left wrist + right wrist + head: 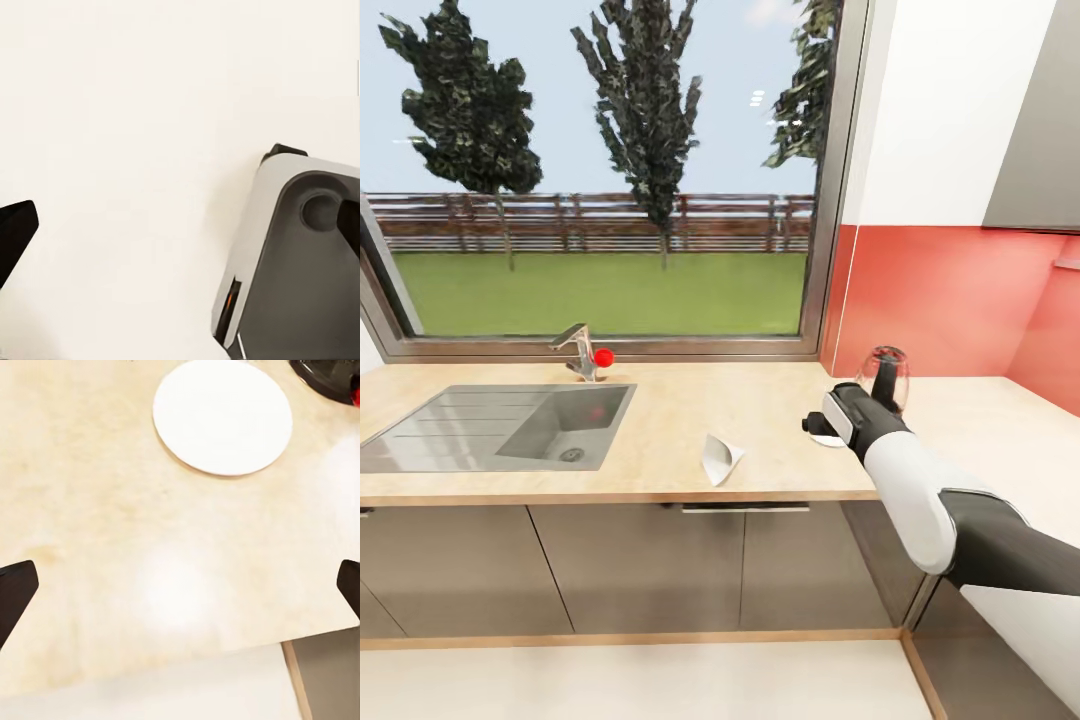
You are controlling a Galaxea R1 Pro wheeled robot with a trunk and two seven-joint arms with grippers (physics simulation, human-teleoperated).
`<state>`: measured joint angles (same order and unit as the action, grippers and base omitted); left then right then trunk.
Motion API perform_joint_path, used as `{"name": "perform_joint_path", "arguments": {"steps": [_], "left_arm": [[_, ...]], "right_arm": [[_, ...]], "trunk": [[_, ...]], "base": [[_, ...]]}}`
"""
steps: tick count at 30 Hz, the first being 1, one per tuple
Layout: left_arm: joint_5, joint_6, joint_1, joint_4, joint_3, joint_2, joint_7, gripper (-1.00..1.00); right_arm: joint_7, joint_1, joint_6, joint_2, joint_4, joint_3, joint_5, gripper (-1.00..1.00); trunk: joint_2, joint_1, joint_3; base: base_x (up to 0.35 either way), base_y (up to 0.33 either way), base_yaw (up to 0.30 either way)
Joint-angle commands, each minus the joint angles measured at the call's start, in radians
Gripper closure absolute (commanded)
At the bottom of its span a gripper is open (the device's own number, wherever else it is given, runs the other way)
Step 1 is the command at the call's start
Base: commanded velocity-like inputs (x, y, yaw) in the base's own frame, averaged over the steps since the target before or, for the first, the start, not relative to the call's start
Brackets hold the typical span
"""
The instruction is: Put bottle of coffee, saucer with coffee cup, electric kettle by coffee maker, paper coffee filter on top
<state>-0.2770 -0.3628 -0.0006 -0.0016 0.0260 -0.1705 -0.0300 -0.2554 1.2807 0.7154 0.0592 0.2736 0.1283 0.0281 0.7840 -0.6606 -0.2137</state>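
So the right gripper (180,585) was hanging over the countertop (660,420) with its fingers spread wide and nothing in them. The saucer (223,416) sat flat on the counter just ahead of it, with the kettle (888,378) right behind, near the red wall. The paper filter (720,458) was lying on its side closer to the front edge, between the sink (510,425) and the arm. The left gripper (180,240) was wide open too, over pale floor.
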Motion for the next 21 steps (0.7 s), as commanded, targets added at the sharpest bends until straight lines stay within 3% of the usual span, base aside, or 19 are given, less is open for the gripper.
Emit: {"name": "perform_joint_path", "arguments": {"steps": [1, 4, 6, 12, 15, 21], "left_arm": [[-0.004, -0.001, 0.000, 0.001, 0.001, -0.016, -0.036, -1.00], [-0.007, 0.010, 0.012, 0.001, 0.001, -0.057, -0.099, -1.00], [-0.008, 0.027, 0.022, 0.001, 0.001, -0.068, -0.111, -1.00], [-0.010, 0.089, 0.031, 0.001, 0.002, -0.081, -0.119, -1.00], [-0.011, 0.127, 0.032, 0.000, 0.002, -0.089, -0.119, -1.00], [-0.013, 0.141, 0.033, 0.001, 0.002, -0.103, -0.119, -1.00]], "right_arm": [[-0.004, 0.000, 0.000, 0.001, 0.001, 0.008, 0.002, -1.00], [-0.005, 0.000, -0.005, 0.001, 0.001, 0.008, 0.002, -1.00], [-0.005, 0.000, -0.006, 0.001, 0.001, 0.008, 0.002, -1.00], [-0.007, 0.001, -0.008, -0.001, 0.001, 0.008, 0.003, -1.00], [-0.007, 0.001, -0.016, -0.003, 0.001, 0.008, 0.003, -1.00], [-0.007, 0.001, -0.028, -0.008, 0.000, 0.009, 0.003, -1.00]], "trunk": [[0.001, 0.000, -0.001], [0.001, 0.000, -0.001], [0.001, 0.000, -0.001], [0.001, 0.000, -0.001], [0.001, 0.000, -0.001], [0.001, 0.000, -0.001]], "base": [[0.000, 0.000, 0.000], [0.000, 0.000, 0.000], [0.000, 0.000, 0.000], [0.023, 0.000, 0.000], [0.247, 0.000, 0.000], [0.322, 0.000, 0.000]]}}
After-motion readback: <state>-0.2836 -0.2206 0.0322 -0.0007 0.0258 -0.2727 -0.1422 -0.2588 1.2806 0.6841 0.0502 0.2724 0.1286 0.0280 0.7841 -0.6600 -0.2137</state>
